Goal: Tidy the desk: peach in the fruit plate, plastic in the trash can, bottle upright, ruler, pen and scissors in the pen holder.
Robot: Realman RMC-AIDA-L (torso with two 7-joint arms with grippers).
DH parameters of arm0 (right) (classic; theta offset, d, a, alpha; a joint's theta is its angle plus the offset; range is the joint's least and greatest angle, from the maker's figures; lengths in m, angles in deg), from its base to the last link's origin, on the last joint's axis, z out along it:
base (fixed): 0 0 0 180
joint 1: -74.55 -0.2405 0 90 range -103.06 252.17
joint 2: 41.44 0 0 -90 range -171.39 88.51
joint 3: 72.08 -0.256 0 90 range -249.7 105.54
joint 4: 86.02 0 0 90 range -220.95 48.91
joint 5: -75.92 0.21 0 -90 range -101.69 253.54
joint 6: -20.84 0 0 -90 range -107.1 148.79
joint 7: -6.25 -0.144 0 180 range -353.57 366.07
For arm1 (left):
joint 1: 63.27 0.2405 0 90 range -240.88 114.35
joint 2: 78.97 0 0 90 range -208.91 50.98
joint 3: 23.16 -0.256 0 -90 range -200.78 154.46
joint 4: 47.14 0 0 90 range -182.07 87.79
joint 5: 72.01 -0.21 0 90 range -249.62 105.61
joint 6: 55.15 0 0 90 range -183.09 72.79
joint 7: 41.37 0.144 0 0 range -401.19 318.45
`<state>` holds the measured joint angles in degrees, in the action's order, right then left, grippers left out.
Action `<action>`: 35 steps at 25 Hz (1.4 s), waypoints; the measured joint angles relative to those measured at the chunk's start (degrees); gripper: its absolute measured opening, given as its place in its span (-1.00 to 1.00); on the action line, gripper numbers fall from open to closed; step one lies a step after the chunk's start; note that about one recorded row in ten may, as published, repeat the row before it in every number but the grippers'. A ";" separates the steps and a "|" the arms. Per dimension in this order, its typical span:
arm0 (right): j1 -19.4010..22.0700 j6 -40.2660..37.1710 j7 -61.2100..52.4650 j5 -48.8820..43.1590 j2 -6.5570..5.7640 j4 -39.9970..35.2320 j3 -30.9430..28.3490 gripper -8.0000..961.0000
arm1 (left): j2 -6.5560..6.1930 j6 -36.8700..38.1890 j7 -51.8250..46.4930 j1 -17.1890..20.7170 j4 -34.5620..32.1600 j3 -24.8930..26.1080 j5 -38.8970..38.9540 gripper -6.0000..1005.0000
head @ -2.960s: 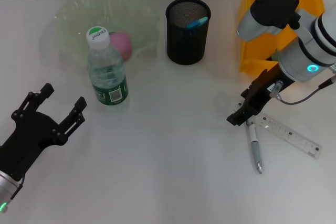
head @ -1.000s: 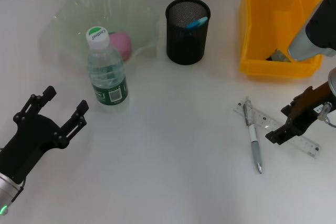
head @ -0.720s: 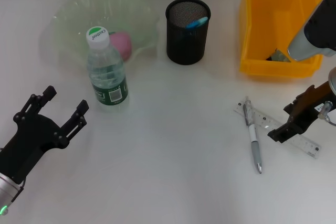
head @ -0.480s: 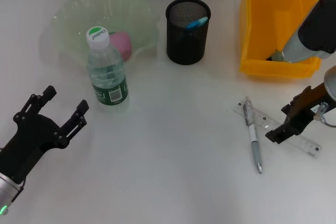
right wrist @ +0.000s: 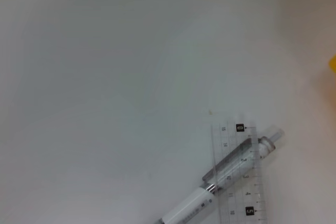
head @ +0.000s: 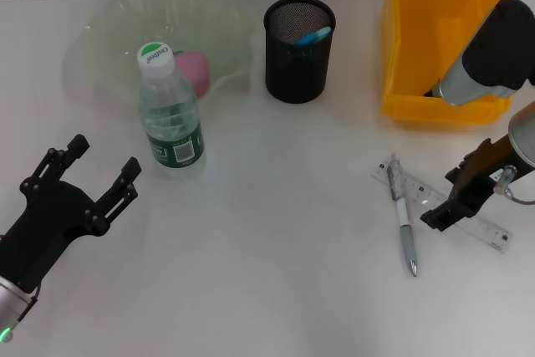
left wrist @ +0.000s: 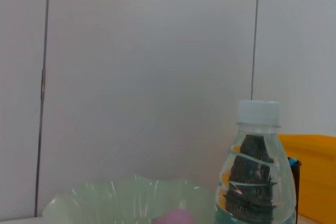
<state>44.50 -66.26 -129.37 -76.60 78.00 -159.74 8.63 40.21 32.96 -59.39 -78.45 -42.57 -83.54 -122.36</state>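
The clear ruler (head: pixel 489 233) lies slantwise at the right of the desk, with the silver pen (head: pixel 405 227) across its far-left end. My right gripper (head: pixel 440 212) hangs low over the ruler's middle; in the right wrist view the pen (right wrist: pixel 194 200) crosses the ruler (right wrist: pixel 247 192). The bottle (head: pixel 170 114) stands upright in front of the green fruit plate (head: pixel 109 31), which holds the pink peach (head: pixel 192 70). A blue item pokes from the black pen holder (head: pixel 298 48); whether it is the scissors is unclear. My left gripper (head: pixel 104 155) rests open at the front left, holding nothing.
The yellow trash can (head: pixel 443 31) stands at the back right with a small crumpled thing (head: pixel 443 88) inside. The left wrist view shows the bottle (left wrist: pixel 255 171), the plate (left wrist: pixel 105 200) and the bin (left wrist: pixel 312 177) against a white wall.
My right gripper has moved from the pen's upper end to the right and nearer, over the ruler; over the last second it hardly shifted. The left arm stayed still.
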 joint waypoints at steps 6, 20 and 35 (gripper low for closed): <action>0.00 0.11 -0.39 -0.06 0.00 -0.02 0.43 0.52 | 0.00 0.26 0.00 0.06 0.00 0.00 0.00 0.62; -0.10 1.08 -0.79 -0.06 0.00 0.64 1.47 0.33 | -0.09 0.72 0.00 0.38 0.00 -0.15 0.00 0.62; 0.24 1.60 -0.79 -0.44 0.05 0.78 2.70 0.33 | -0.09 1.85 0.26 0.77 -0.33 -3.19 0.00 0.62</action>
<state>44.73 -64.67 -130.16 -77.04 78.05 -158.97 11.33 40.12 34.80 -59.12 -77.68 -42.90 -86.73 -122.36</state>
